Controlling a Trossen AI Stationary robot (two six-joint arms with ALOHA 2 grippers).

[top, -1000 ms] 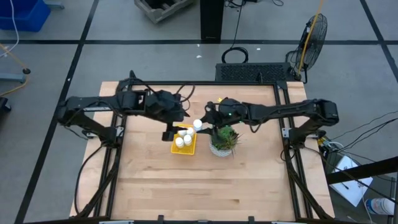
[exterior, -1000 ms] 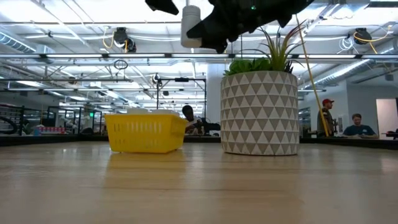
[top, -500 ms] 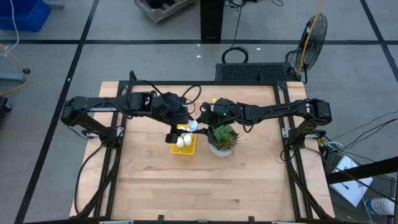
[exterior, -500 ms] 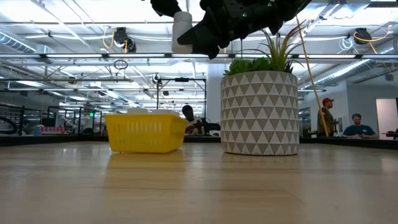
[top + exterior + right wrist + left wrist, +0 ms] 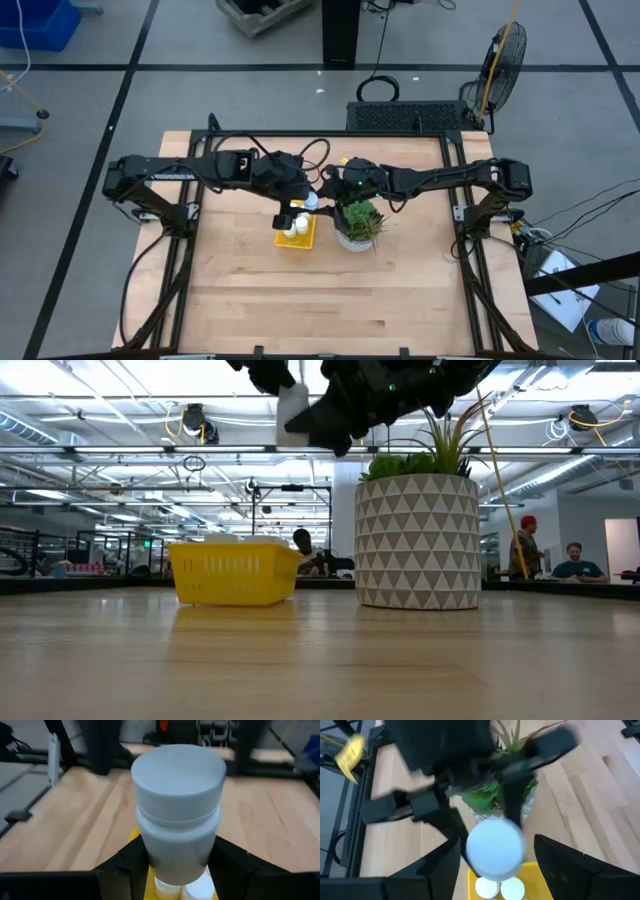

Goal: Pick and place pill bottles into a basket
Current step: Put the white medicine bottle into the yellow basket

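The right gripper (image 5: 177, 870) has its jaws clamped on the lower body of a white pill bottle (image 5: 177, 810), which stands upright between the two dark fingers (image 5: 227, 865) with its cap uppermost. In the low view that held bottle (image 5: 292, 408) hangs in the air well above the basket (image 5: 234, 573), not touching it. From above, the right gripper (image 5: 322, 196) sits over the far end of the basket (image 5: 297, 236), and the bottle (image 5: 312, 201) shows as a small white spot at its tip.

The left gripper (image 5: 495, 865) has its jaws apart, one finger (image 5: 440, 867) on either side of the held bottle's cap (image 5: 495, 846); whether they touch the bottle cannot be told. In the high view the left gripper (image 5: 290, 209) is just beside the right one, over the same end of the basket.

Other pill bottles (image 5: 294, 227) stand inside the yellow basket, their caps visible from above; two caps (image 5: 500, 888) also show below the held bottle in the left wrist view. The basket rests on the wooden tabletop (image 5: 300, 300), just beside a potted plant (image 5: 359, 226) in a triangle-patterned pot (image 5: 418, 540). Both arms reach in toward the middle of the tabletop from opposite sides.
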